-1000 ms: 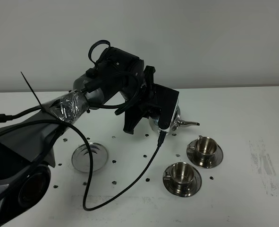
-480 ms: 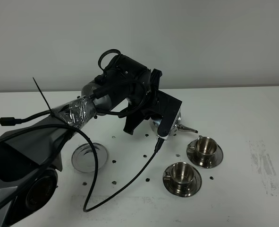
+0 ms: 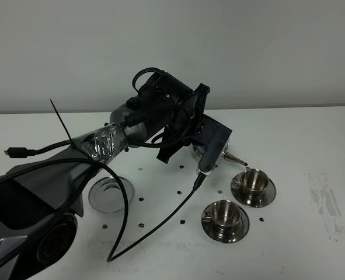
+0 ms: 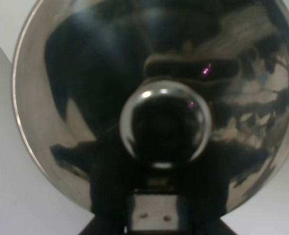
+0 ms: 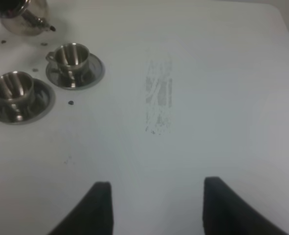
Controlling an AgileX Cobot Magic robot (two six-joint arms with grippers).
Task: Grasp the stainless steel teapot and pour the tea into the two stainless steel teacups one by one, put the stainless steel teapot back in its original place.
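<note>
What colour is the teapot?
The teapot is shiny silver, like a mirror. The left wrist view shows it best.

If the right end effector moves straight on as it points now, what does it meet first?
Probably the bare table, near the grey scuff mark; nothing else seems to lie in between.

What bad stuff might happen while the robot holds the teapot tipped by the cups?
The spout tip sits by the far cup's edge, not over its middle, so tea may splash onto the table. The loose cable hangs close to the near cup and might bump it if the arm swings that way.
</note>
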